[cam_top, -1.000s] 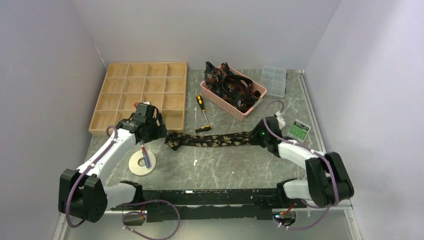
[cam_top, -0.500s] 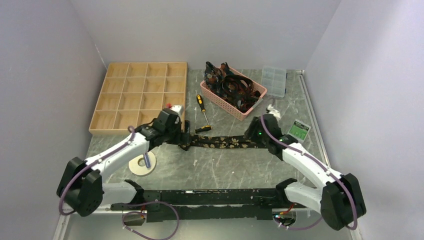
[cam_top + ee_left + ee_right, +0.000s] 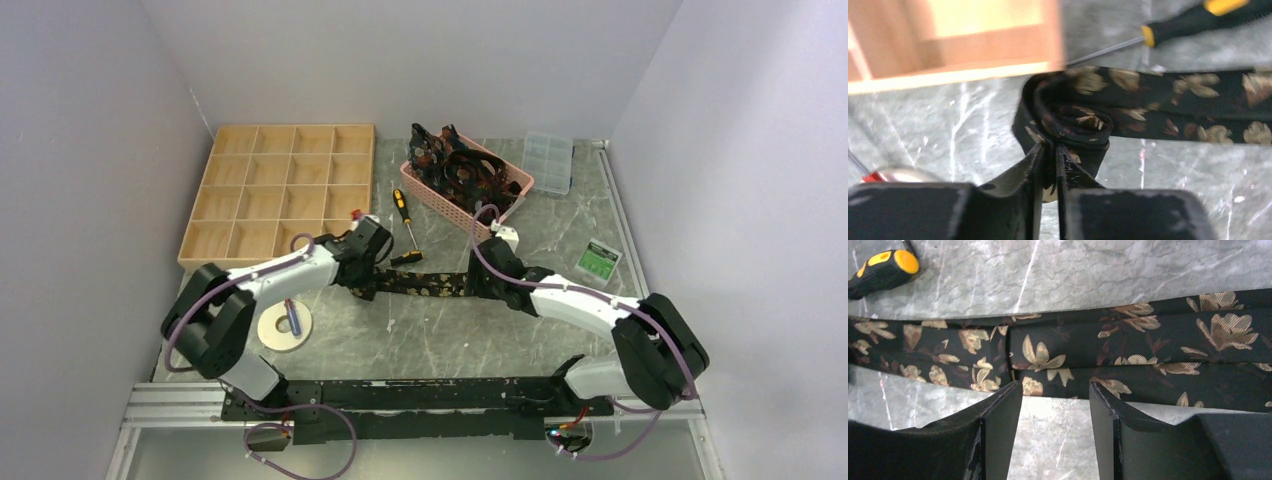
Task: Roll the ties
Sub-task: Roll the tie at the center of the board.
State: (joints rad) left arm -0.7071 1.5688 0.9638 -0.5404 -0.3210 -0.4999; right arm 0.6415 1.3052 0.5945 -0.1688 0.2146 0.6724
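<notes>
A black tie with tan-gold flowers lies flat across the table between the two grippers. Its left end is curled into a loose roll. My left gripper is shut on that rolled end, a fold of fabric pinched between its jaws; in the top view the left gripper sits at the tie's left end. My right gripper stands open just in front of the flat tie, its fingers straddling bare table; from above the right gripper is at the tie's right end. More ties are piled in a basket.
A pink basket stands at the back. A wooden compartment tray is at the back left. A yellow-handled screwdriver lies just behind the tie. A clear plastic box, a green card and a white tape roll are also on the table.
The left gripper has travelled right along the tie, curling its end over, and has shut on the roll. The right gripper has moved left. The flat stretch of tie is shorter.
</notes>
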